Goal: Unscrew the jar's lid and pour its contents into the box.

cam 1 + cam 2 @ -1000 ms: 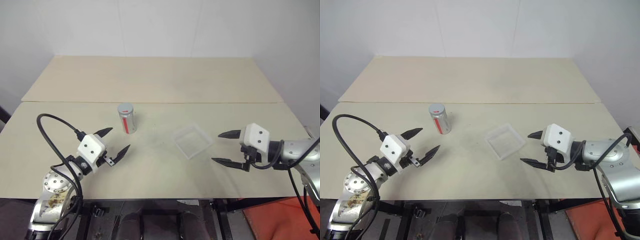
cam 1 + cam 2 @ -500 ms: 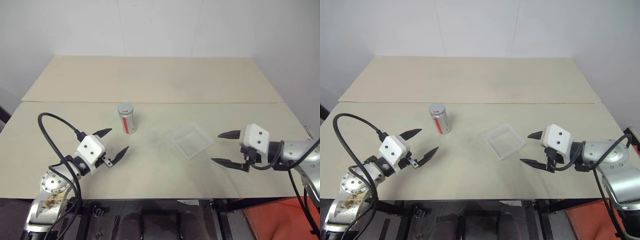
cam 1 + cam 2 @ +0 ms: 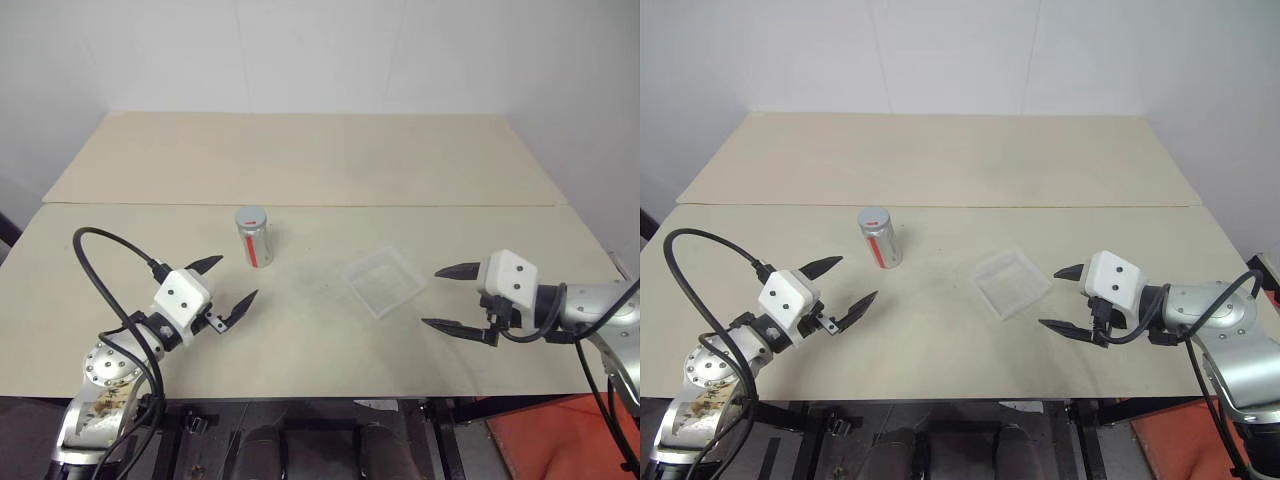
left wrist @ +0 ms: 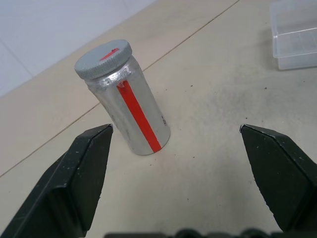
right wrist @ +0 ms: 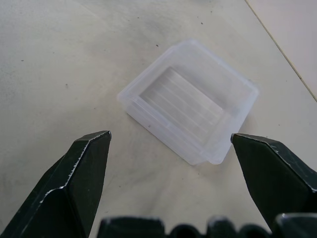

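None of the task looks started to me. I see the jar [image 3: 254,237] standing upright on the bench [image 3: 300,330], a little left of centre, with its lid [image 4: 103,59] seated on top, red mark up, so the unscrewing is all ahead. I can't see the contents with the cap on. From the jar, the box [image 3: 385,282] lies at about four o'clock, near but well apart from it, flat on the bench and empty as far as I can tell through the clear plastic. What's left, as I judge it: grip the jar, twist off the lid, carry the jar over and tip it into the box.

My left tool [image 3: 228,283] sits at about seven o'clock from the jar, fingers spread wide, holding nothing and touching nothing; its wrist view shows the jar framed between the fingers but out ahead of them. My right tool [image 3: 448,298] is at about three o'clock from the box, likewise spread wide and empty, aimed at the box and short of it.
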`<state>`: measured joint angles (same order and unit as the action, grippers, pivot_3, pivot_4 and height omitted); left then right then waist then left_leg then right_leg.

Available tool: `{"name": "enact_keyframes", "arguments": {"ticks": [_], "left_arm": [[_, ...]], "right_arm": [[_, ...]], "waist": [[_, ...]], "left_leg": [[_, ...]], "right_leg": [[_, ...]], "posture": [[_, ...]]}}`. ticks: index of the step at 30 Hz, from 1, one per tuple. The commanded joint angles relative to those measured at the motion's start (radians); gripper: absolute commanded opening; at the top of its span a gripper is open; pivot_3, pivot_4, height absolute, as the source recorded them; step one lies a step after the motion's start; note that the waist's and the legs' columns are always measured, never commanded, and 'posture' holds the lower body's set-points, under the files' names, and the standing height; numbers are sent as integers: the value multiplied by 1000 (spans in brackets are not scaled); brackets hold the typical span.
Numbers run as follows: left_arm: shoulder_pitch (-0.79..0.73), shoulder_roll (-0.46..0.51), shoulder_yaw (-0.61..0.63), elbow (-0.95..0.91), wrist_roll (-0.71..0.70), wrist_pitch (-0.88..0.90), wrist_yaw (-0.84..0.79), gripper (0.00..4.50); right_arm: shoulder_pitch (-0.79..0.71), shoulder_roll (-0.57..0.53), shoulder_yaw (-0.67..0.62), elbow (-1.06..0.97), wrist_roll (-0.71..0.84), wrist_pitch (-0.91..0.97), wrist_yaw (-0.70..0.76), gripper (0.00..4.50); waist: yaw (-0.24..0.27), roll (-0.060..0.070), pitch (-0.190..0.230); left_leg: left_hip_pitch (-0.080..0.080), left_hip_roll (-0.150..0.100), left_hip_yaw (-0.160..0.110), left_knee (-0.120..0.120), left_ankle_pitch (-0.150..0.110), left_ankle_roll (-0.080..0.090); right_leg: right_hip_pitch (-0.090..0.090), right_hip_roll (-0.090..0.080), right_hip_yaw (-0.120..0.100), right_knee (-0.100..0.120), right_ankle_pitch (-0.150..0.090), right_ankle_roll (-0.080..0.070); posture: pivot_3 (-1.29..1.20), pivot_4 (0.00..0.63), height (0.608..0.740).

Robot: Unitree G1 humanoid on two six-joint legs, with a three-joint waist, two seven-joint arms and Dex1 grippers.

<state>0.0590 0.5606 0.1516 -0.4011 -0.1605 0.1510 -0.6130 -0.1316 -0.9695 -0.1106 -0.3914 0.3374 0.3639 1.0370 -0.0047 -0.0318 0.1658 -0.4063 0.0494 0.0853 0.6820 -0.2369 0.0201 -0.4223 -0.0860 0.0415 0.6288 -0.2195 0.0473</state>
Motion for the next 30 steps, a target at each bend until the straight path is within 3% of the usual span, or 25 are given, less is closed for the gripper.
{"name": "enact_keyframes", "arguments": {"ticks": [1,8,12,17,30], "left_arm": [[6,-2,19,-35,-10,-5,16,4467],[-7,-22,8,-21,10,-16,55,4467],[-74,-132,-6,61,72,-41,206,4467],[-132,-271,-59,132,60,-61,267,4467],[-302,-377,-101,456,165,-243,428,4467]], "right_arm": [[-2,-2,-32,-21,15,-6,-1,4500],[-14,15,-23,-19,11,-12,-12,4500],[-25,26,-13,-19,9,-6,-18,4500],[-38,40,4,-26,2,1,-34,4500],[-26,42,-14,-66,12,32,-53,4500]], "waist": [[0,0,0],[0,0,0],[3,0,0],[6,-1,0],[7,-1,0]], "left_leg": [[0,0,0,0,0,0],[0,0,0,0,0,0],[0,0,0,0,0,0],[-1,-1,0,0,0,0],[-1,-1,-1,0,0,0]], "right_leg": [[0,0,0,0,0,0],[0,0,0,0,0,0],[1,0,0,0,0,0],[1,0,0,-1,1,1],[1,0,0,-1,1,1]], "posture": [[0,150,740],[0,150,740],[0,150,740],[0,150,740],[0,150,740]]}}
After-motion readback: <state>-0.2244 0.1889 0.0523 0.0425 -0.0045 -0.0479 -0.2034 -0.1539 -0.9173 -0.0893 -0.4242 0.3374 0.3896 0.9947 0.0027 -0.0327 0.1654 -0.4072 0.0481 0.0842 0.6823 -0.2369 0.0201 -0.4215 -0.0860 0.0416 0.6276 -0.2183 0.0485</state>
